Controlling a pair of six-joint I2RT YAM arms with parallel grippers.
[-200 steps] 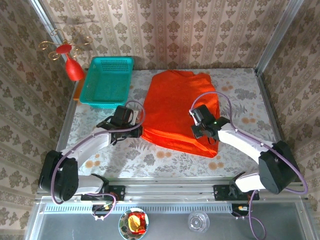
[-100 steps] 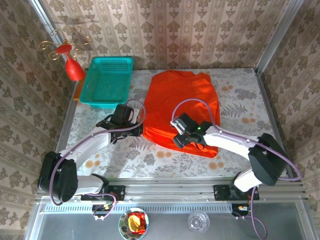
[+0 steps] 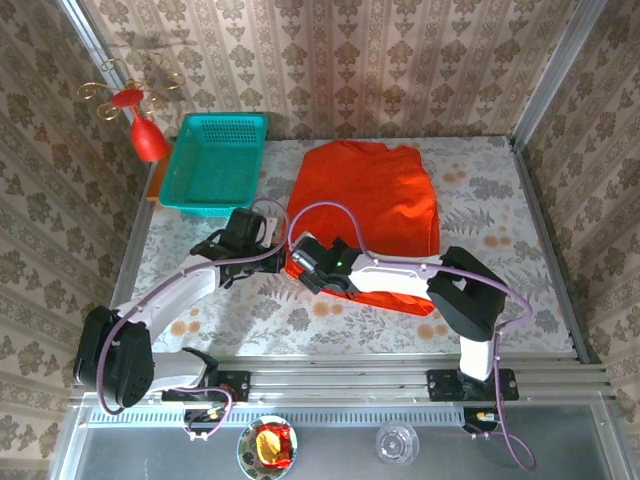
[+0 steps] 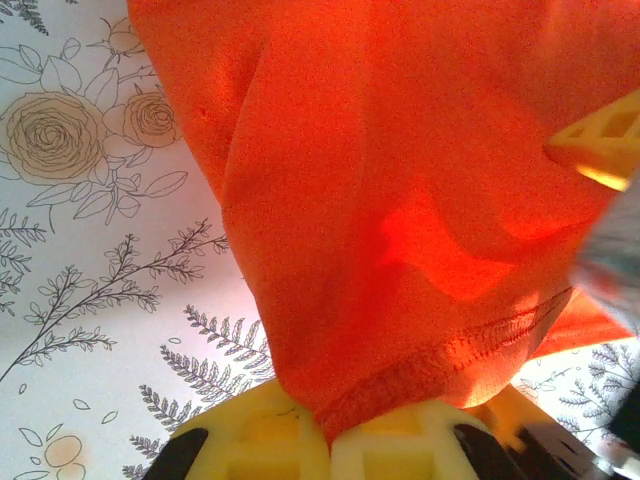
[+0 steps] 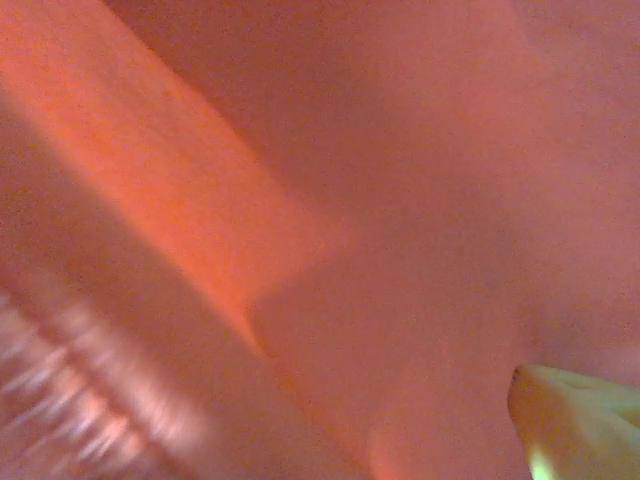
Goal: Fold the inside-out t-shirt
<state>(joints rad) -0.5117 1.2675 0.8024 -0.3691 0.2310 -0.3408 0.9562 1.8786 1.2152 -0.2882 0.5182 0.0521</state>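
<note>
Inside-out t-shirt (image 3: 370,195) — hem edge pinched in left tool (image 4: 327,432); right tool (image 3: 298,262) beside it — grip unclear.

Top cam: high, behind near edge of table (image 3: 500,200), looks down/fwd over all of it. L wrist cam: v. close on t-shirt (image 4: 400,200) near-left hem. R wrist: even closer, same corner, blurred.

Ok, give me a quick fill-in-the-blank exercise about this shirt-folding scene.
1. The left gripper is shut on the t-shirt's stitched ___.
2. The empty basket is coloured ___.
3. Seen from the top camera, the basket lies to the t-shirt's ___.
Missing words: hem; teal; left.
</note>
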